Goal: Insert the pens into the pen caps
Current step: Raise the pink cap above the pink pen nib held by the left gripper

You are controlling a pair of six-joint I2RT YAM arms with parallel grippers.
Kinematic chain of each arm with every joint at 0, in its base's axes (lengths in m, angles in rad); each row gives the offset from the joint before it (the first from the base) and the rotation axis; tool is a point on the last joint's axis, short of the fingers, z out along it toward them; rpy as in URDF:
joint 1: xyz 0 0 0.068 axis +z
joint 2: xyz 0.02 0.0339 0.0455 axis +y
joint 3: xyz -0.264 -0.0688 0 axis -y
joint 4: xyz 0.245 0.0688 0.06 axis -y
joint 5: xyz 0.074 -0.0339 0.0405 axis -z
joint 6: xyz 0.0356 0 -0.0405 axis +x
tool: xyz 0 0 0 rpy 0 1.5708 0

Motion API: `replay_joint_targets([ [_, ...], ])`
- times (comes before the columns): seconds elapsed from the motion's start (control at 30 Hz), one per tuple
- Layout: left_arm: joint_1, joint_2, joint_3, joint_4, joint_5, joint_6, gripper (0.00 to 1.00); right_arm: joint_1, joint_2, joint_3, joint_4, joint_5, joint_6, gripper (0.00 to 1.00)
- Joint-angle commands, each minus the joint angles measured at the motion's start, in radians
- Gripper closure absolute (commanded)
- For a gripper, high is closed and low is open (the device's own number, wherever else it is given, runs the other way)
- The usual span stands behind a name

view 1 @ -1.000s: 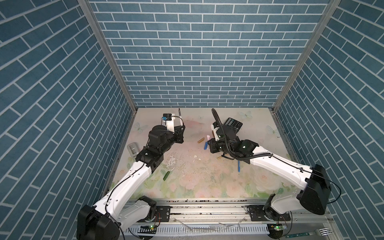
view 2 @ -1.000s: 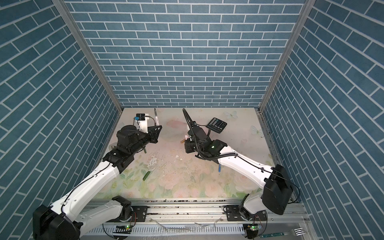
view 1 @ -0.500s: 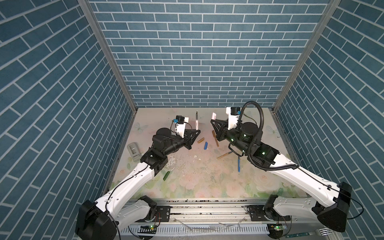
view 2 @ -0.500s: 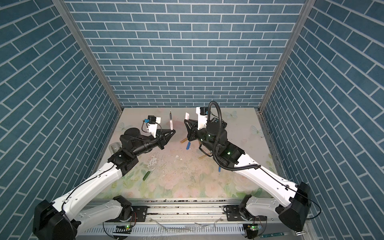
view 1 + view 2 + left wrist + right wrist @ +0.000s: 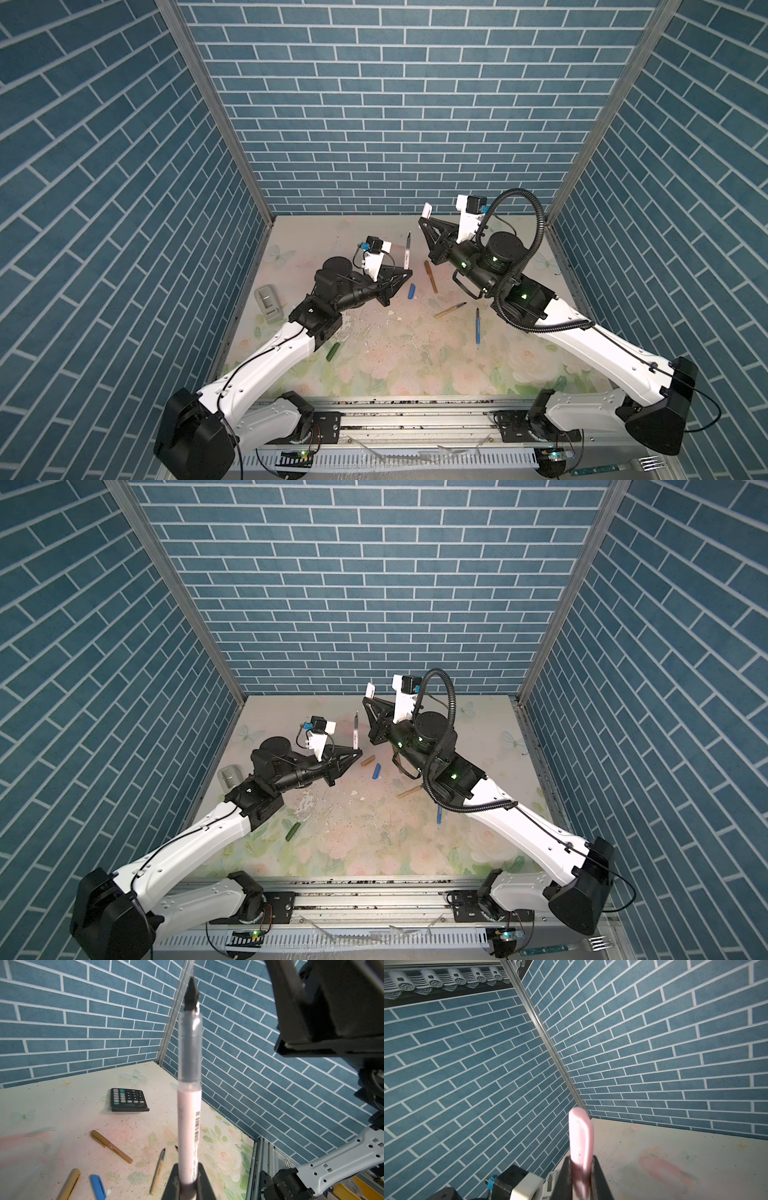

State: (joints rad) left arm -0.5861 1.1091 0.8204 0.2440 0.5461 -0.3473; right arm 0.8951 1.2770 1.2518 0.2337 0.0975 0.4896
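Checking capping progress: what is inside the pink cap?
No pen is in it: the pink pen stands apart in the left end effector, the cap alone in the right end effector. Its bore is hidden.

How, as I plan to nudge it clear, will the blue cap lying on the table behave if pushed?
The blue cap is short hard-looking plastic, so probably stiff and light, sliding easily on the smooth table. Its round body could roll, though what looks like a side clip would likely stop it soon.
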Motion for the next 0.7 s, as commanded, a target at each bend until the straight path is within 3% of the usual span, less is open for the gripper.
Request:
replay_joint_targets([
  [0.0, -0.009, -0.004, 0.031, 0.001, 0.028, 0.019, 1.0, -0.004, 0.024, 0.033, 0.018, -0.033, -0.002, 0.88],
  [0.67, -0.012, -0.009, 0.032, -0.008, 0.015, 0.031, 1.0, -0.009, 0.043, 0.014, -0.036, -0.053, 0.03, 0.88],
])
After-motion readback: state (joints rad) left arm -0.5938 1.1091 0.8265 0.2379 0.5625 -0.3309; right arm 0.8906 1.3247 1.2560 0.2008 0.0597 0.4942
